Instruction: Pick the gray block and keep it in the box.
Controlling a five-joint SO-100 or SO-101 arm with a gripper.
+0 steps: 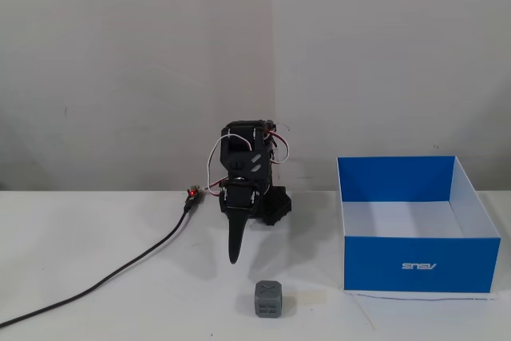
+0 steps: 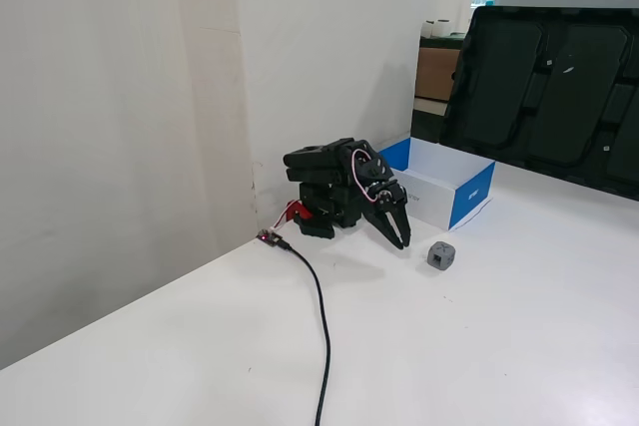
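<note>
The gray block [image 1: 270, 299] is a small cube with an X on top. It sits on the white table in front of the arm, and also shows in the other fixed view [image 2: 442, 255]. The box [image 1: 421, 265] has blue walls, a white inside and a white logo. It stands to the right of the block, open side up, and nothing shows inside it [image 2: 471, 197]. The black arm is folded low. My gripper [image 1: 234, 257] [image 2: 402, 242] points down at the table, shut and empty, a short way behind and left of the block.
A black cable [image 1: 120, 273] runs from the arm's base across the table toward the front left [image 2: 321, 316]. A wall stands right behind the arm. Large black panels [image 2: 549, 77] lean beyond the box in one fixed view.
</note>
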